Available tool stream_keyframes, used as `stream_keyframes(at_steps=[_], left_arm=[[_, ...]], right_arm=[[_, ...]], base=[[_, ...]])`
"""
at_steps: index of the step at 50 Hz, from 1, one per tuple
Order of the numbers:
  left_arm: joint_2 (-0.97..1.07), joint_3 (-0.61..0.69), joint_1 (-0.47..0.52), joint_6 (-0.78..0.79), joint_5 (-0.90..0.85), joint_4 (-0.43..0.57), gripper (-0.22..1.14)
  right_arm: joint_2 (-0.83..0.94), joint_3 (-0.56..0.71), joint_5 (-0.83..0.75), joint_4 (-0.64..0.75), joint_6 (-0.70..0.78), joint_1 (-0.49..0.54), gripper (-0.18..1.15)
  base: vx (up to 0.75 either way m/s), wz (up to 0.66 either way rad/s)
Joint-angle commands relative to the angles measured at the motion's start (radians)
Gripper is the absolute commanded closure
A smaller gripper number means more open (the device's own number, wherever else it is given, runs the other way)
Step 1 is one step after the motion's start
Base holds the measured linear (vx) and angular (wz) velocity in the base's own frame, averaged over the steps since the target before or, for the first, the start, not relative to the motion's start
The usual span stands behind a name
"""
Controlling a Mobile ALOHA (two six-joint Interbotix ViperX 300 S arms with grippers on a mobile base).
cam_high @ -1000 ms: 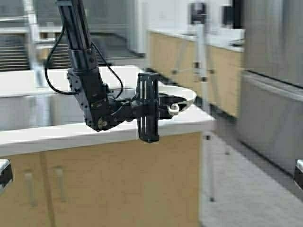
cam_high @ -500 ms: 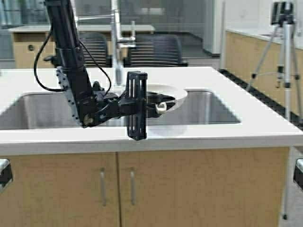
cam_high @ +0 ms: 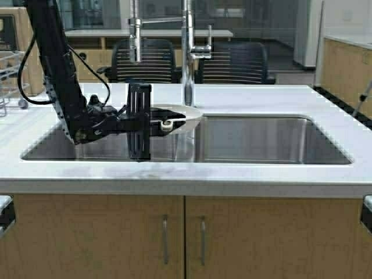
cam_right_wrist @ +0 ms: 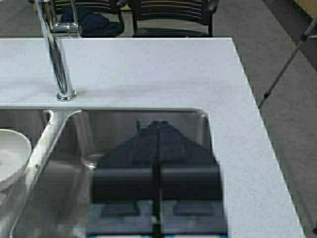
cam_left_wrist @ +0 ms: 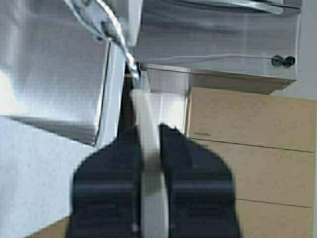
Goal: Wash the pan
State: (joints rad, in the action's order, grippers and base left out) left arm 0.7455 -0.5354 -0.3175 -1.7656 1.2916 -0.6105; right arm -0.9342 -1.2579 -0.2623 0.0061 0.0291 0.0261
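Left pincer (cam_high: 156,122) is clamping the short handle of the pan (cam_high: 174,114), fingers (cam_left_wrist: 193,183) pressing either side of it, and is holding the pan level in the air over the left part of the sink (cam_high: 273,139), just in front of the tall faucet (cam_high: 186,52). Main risk, as a judgement: the grip is sitting on a thin handle with the whole bowl cantilevering out past it, so the pan could be rotating or slipping in the fingers once water weight is adding up; the rim is also sitting near the faucet stem, so any forward drive or reach could be knocking it. If the pan is not ending up under the spout, water would be missing it and splashing the surface (cam_high: 250,96). Right pincer (cam_right_wrist: 157,198) is hanging over the right side of the basin with its fingers pressed together, carrying nothing, well apart from the pan. Surface is pale white stone around a steel sink, with wood cabinet doors (cam_high: 232,232) below. Behind it, dark mesh chairs (cam_high: 238,61) are standing; a wire rack (cam_high: 9,75) is sitting far left, more wood counters far right.
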Motion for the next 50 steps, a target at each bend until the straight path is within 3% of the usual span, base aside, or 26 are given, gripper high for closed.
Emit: stream_keyframes(at_steps=[1, 7, 26, 41, 50], left_arm=[[-0.029, 0.072, 0.038, -0.012, -0.026, -0.055, 0.89], [-0.011, 0.143, 0.063, -0.064, -0.063, -0.104, 0.89], [0.064, 0.324, 0.067, -0.152, -0.107, -0.117, 0.89], [-0.008, 0.176, 0.041, -0.132, -0.063, -0.143, 0.89], [-0.046, 0.051, 0.021, -0.061, -0.020, -0.107, 0.89]], right_arm=[[0.006, 0.012, -0.005, 0.005, 0.002, 0.000, 0.91], [0.006, 0.011, -0.005, 0.011, 0.002, 0.002, 0.91], [0.006, 0.017, -0.005, 0.018, 0.002, 0.002, 0.91], [0.009, 0.028, -0.005, 0.026, 0.003, 0.002, 0.91], [0.067, 0.046, -0.008, 0.026, 0.002, 0.002, 0.91]], base=[[0.10, 0.17], [0.11, 0.17], [0.13, 0.16], [0.16, 0.09], [0.18, -0.01]])
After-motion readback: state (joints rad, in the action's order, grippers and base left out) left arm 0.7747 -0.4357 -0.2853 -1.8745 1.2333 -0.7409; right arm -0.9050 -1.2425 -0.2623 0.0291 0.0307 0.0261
